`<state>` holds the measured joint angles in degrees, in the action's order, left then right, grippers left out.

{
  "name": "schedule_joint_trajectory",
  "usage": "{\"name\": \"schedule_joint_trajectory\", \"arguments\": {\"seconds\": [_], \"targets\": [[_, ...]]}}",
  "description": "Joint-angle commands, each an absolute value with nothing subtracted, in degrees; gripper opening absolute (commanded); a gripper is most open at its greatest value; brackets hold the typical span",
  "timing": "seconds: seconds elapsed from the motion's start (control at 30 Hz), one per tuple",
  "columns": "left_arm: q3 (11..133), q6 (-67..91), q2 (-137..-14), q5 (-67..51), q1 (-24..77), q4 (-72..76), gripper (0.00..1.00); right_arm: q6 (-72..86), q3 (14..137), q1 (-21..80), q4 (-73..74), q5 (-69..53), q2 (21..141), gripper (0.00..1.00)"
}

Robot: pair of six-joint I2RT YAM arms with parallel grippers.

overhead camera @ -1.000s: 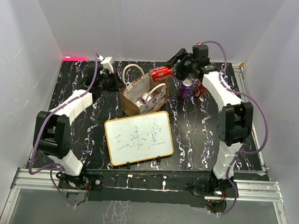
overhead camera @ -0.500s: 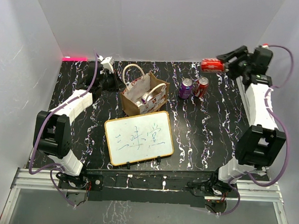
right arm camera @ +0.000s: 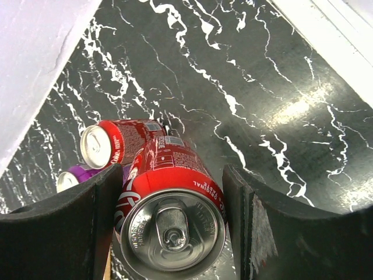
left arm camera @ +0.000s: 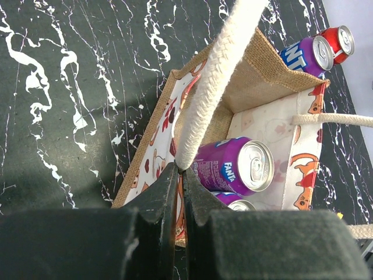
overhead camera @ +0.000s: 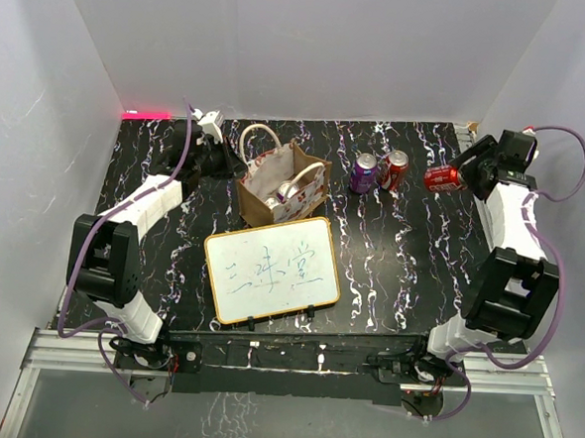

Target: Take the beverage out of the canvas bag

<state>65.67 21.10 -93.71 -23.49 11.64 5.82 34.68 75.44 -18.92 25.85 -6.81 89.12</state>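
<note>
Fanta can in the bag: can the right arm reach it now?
Probably not yet: the right gripper is shut on a red can. The left gripper pinches the handle, leaving the canvas bag open.

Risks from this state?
1. Right end effector holds the red can on its side; released like that, it may roll into the nearest standing can.
2. Left end effector pinches only one handle; with a Fanta can inside, a tug could tip the bag.

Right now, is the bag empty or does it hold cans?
Not empty. The left wrist view shows a purple can standing upright inside the bag, with a second can's top beneath it.
</note>
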Motion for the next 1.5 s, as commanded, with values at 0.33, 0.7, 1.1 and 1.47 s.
{"name": "schedule_joint_trajectory", "arguments": {"seconds": [0.33, 0.7, 1.1, 1.47], "targets": [[66.1, 20.7, -95.7, -24.6, 12.1, 2.5, 0.00, 31.2, 77.8, -18.9, 9.1, -6.1, 97.4, 0.08], [66.2, 20.8, -96.7, -24.9, 12.1, 2.5, 0.00, 28.4, 83.8, -15.4, 13.2, 1.3, 103.4, 0.08], [66.2, 20.4, -97.4, -24.3, 12.1, 2.2, 0.00, 21.2, 102.1, -7.1, 24.9, 17.1, 114.4, 0.08], [66.1, 20.5, -98.1, -24.3, 12.3, 2.4, 0.00, 18.0, 111.3, -5.5, 32.3, 17.2, 121.3, 0.09]]}}
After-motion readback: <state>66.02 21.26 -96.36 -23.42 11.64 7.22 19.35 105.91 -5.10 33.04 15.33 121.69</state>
